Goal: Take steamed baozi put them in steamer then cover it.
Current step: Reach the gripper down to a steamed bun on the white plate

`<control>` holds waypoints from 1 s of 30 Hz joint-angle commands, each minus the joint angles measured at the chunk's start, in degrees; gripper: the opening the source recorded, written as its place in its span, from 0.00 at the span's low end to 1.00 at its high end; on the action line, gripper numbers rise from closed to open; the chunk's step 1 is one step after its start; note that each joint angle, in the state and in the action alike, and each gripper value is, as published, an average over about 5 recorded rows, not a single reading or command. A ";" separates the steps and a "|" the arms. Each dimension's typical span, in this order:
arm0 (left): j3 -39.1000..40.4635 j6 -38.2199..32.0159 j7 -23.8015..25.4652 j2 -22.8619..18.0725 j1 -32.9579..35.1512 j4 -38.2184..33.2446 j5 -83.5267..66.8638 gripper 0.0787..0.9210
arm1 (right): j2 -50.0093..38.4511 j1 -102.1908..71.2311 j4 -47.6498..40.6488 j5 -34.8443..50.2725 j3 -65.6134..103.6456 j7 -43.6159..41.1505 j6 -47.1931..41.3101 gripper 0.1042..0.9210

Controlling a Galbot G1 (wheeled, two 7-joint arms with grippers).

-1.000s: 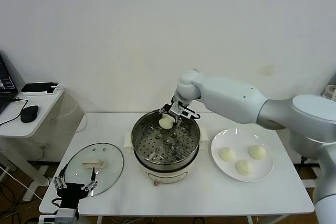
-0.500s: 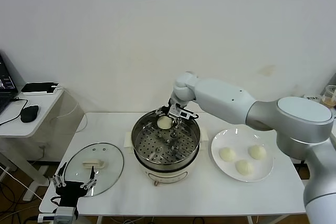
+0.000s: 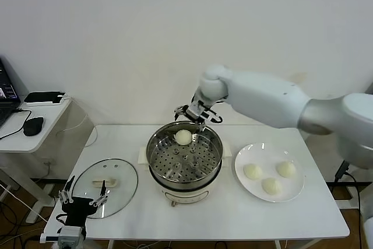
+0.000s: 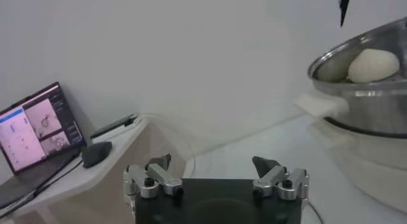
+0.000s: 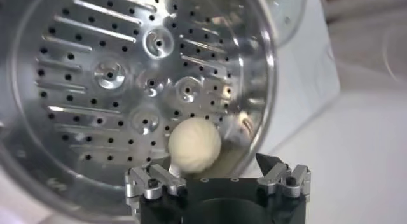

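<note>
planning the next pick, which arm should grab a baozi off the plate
Right. Its open claw hovers over the steamer, beside the plate holding three baozi. The left claw sits far off by the cover.
</note>
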 commanded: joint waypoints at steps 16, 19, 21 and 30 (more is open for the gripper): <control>1.68 1.62 0.45 4.52 -2.85 0.17 -0.97 0.88 | -34.20 -19.87 15.43 -4.04 15.42 -5.08 -14.64 0.88; 1.78 2.09 0.56 4.45 -3.08 0.05 -0.95 0.88 | -32.77 -26.48 12.37 -5.88 19.87 -4.98 -14.45 0.88; 1.51 2.18 0.59 4.49 -2.91 0.01 -0.94 0.88 | -31.31 -30.48 10.48 -6.92 22.37 -4.90 -14.30 0.88; -0.57 2.18 0.69 4.62 -1.88 0.00 -0.96 0.88 | -23.40 -38.23 2.77 -11.28 27.90 -5.18 -13.46 0.88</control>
